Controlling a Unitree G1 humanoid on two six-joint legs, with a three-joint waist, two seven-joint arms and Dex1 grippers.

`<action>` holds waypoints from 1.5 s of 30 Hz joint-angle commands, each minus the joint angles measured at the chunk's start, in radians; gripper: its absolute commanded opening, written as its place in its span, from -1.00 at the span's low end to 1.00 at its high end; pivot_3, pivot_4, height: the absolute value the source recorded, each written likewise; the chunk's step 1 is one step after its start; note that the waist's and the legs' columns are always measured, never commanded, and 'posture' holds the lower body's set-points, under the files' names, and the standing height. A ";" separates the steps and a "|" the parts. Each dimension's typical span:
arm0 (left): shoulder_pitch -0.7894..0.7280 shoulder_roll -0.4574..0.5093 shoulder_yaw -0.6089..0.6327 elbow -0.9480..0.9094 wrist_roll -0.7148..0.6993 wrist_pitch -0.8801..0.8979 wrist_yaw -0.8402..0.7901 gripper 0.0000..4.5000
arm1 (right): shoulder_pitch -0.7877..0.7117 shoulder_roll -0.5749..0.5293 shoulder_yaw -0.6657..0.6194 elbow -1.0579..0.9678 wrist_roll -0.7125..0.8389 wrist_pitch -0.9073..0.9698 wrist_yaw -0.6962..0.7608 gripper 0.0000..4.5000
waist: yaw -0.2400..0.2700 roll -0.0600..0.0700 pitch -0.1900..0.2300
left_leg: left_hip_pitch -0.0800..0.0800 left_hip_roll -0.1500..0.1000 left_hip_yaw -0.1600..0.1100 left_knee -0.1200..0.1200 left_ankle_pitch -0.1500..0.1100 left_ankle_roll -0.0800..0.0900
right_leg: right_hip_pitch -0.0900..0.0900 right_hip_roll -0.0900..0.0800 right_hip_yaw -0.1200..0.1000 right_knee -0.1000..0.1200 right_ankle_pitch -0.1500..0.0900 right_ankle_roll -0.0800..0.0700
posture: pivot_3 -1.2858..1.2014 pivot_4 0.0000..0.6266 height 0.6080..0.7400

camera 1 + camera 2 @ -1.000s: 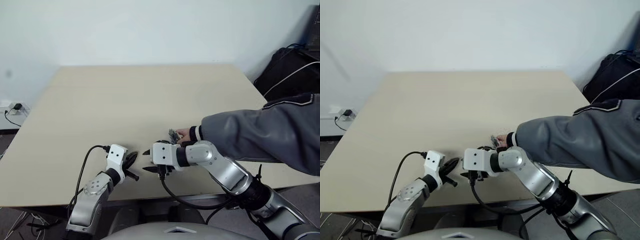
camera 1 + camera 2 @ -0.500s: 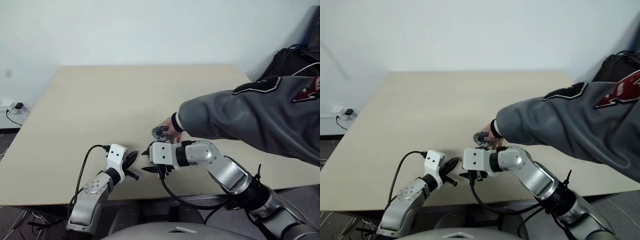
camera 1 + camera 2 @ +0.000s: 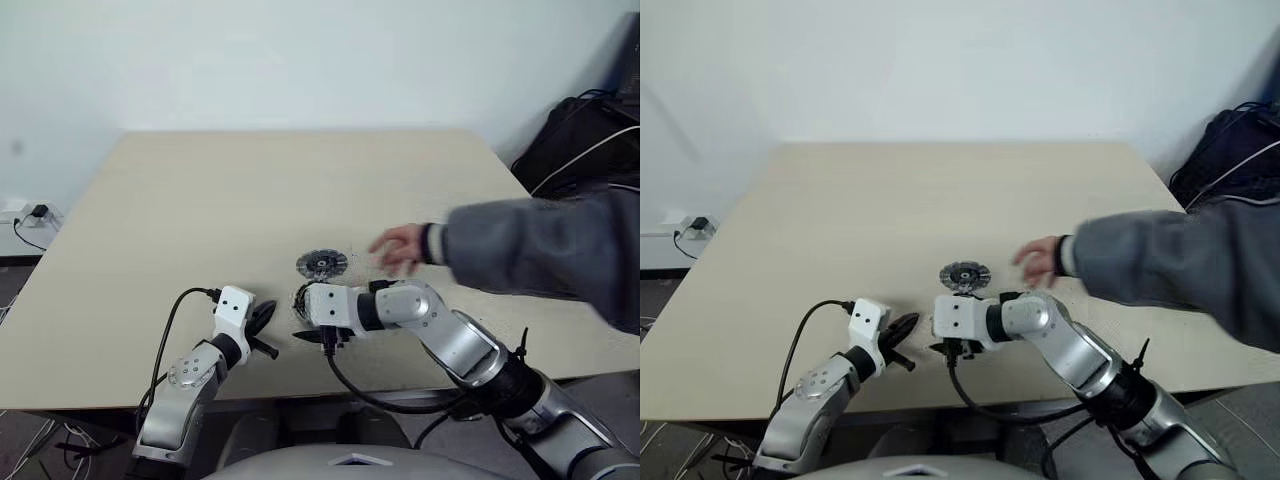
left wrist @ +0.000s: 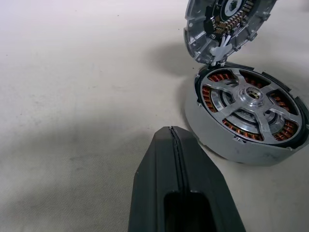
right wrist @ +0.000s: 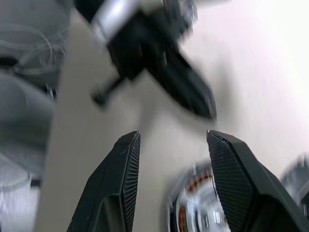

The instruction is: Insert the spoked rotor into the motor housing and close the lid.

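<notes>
Left eye view, changes:
1. The lid has been set down by a person's hand (since withdrawn toward 3 o'clock).
2. It is propped at 12 o'clock of the motor housing, in which the spoked rotor appears seated; closing remains.
3. The left gripper is pressed together; the right gripper is held half-wide and empty.

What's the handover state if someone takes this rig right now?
Left gripper: shut, empty, low over the table just short of the motor housing.
Right gripper: open, empty, above the housing.
Spoked rotor: looks seated in the housing, over the copper windings.
Lid: off, just beyond the housing; it appears tilted in the left wrist view.
A person's hand is over the table beside the lid.
Done: rotor in. Left: pick up the lid and close it.
</notes>
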 commanded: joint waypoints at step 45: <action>0.005 -0.022 -0.001 -0.006 -0.006 -0.016 0.008 -1.00 | 0.107 0.138 -0.146 -0.095 -0.122 0.624 -0.129 -0.97 | 0.012 0.001 -0.002 | -0.001 0.000 0.000 0.001 0.000 -0.001 | -0.001 -0.001 0.000 0.001 0.002 -0.001 | 0.03 -1.00 1.00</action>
